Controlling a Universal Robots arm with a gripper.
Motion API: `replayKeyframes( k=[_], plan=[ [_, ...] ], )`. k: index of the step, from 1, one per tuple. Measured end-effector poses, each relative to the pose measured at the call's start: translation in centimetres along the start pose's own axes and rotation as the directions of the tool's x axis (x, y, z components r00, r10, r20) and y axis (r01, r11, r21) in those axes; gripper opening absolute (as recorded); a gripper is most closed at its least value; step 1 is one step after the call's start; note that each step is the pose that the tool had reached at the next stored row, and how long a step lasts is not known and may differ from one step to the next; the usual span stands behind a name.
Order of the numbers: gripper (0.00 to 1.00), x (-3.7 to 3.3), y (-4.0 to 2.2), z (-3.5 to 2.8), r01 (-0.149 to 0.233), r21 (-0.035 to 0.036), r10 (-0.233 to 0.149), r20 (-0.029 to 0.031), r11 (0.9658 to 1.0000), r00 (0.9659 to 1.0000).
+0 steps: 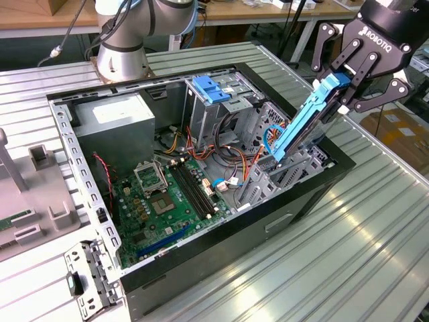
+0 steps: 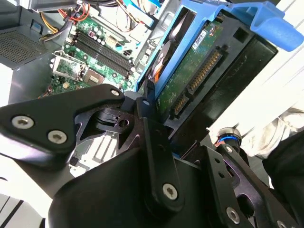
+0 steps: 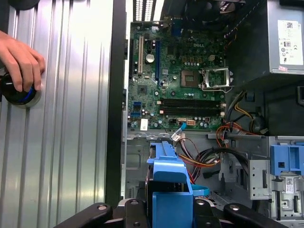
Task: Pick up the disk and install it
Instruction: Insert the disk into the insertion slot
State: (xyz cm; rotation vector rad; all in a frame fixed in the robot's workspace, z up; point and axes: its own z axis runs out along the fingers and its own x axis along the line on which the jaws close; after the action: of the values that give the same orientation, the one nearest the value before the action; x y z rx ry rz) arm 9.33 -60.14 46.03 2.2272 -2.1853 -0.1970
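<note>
Case: open black metal computer case [image 1: 201, 258], green motherboard [image 1: 164, 198] exposed.
Bay: grey metal drive bay [image 1: 281, 176], disk not seated.
Disk: grey metal disk in bright blue plastic carrier rails [image 1: 303, 127], lifted, tilted, lower end at bay mouth.
Hand: black hand [image 1: 345, 90] clamped on disk's upper end.
Progress: pick-up done, install unfinished.

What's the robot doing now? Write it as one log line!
gripper shut on the disk | disk tilted, lower end at drive cage | not seated yet

The black metal gripper [image 2: 173, 135] clamps the flat blue-railed disk [image 2: 190, 71], its green circuit face exposed. A green motherboard [image 2: 95, 54] lies beyond it.
</note>
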Motion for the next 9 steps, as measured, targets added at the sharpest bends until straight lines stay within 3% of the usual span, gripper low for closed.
replayKeyframes(
  k=[9],
  plan=[
    [0.36, -0.16, 0.06, 1.10, -0.016, 0.0015, 0.016, 0.0123, 0.9999, 0.9998]
  ],
)
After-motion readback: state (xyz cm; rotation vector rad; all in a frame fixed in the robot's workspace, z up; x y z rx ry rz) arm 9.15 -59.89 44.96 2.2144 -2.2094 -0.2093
